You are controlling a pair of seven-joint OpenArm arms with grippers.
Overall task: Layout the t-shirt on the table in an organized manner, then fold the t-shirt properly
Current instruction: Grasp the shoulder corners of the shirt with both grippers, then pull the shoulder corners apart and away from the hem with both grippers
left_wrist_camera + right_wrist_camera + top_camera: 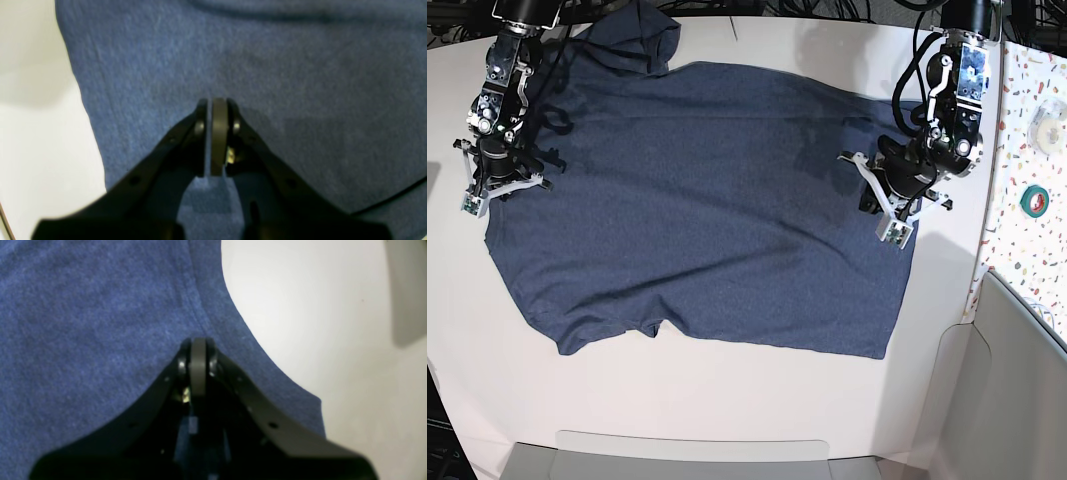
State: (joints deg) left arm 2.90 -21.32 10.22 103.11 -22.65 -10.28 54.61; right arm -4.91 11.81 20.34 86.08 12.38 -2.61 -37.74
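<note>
The dark navy t-shirt [707, 200] lies spread over the white table [727, 400], one sleeve bunched at the far left and the hem toward the front. My left gripper [882, 205] hovers over the shirt's right edge. In the left wrist view the left gripper [213, 101] has its jaws together, with nothing between them. My right gripper [495, 185] hovers above the shirt's left edge. In the right wrist view the right gripper [198, 340] is shut empty above the stitched border of the t-shirt [83, 323], with bare table [333, 340] beside it.
A speckled strip [1027, 130] runs along the right side with a green tape roll [1034, 199] and a white roll [1049, 112] on it. A grey panel [1017, 340] stands at the front right. Cables hang along the far edge.
</note>
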